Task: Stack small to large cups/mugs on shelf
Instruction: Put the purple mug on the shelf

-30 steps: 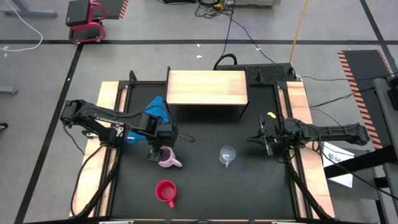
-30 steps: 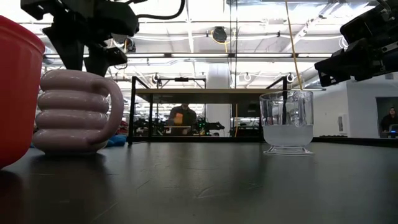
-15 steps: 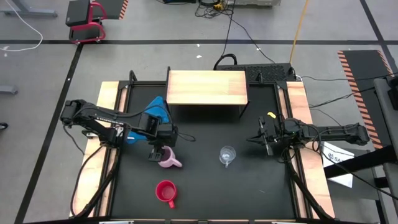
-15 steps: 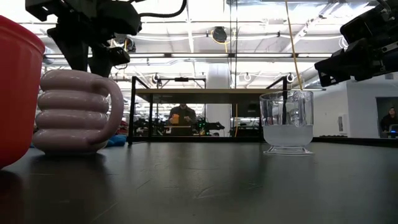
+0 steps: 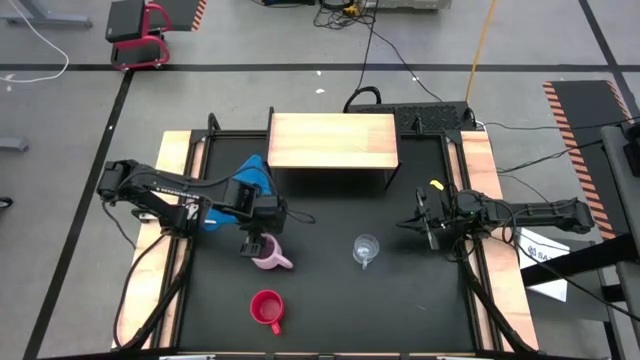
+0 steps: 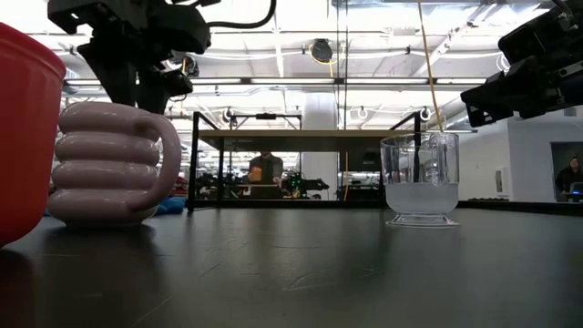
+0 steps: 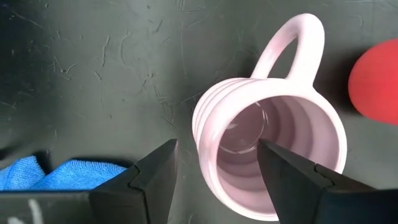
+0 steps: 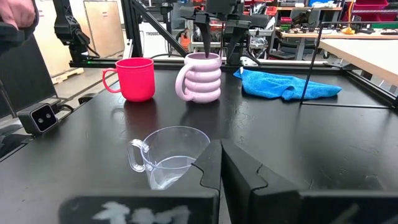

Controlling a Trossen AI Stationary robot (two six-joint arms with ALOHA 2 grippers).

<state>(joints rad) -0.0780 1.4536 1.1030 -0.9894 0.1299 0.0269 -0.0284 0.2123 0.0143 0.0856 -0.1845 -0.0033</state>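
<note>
Five items on a dark tabletop, listed by bulk, with the risk attached to each

1. Low light-wood shelf on dark legs (image 5: 333, 140), upper centre of the high view. Bare top, no cup on it yet. Risk: a carried mug could clip its front edge if brought in too low.

2. Ribbed lilac-pink ceramic mug (image 5: 267, 256), left of centre in the high view, upright, handle toward lower right. The left gripper (image 7: 216, 163) hangs directly over it, fingers spread, one outside the rim, the other apparently over the mouth. Risk: the rounded ribs give a poor seat, so a pinch on the wall may slip or tip the mug; a grip off-centre from the handle may let it swing.

3. Red mug with handle (image 5: 266, 308), lower left of centre, near the pink mug. Risk: being nudged if the pink mug is dragged instead of lifted.

4. Clear glass cup with handle (image 5: 365, 249), centre, well apart from the mugs. Light, easily toppled by the nearby arm.

5. Right gripper (image 8: 219, 163), centre right, fingers pressed together, empty, waiting just beside the glass cup
</note>
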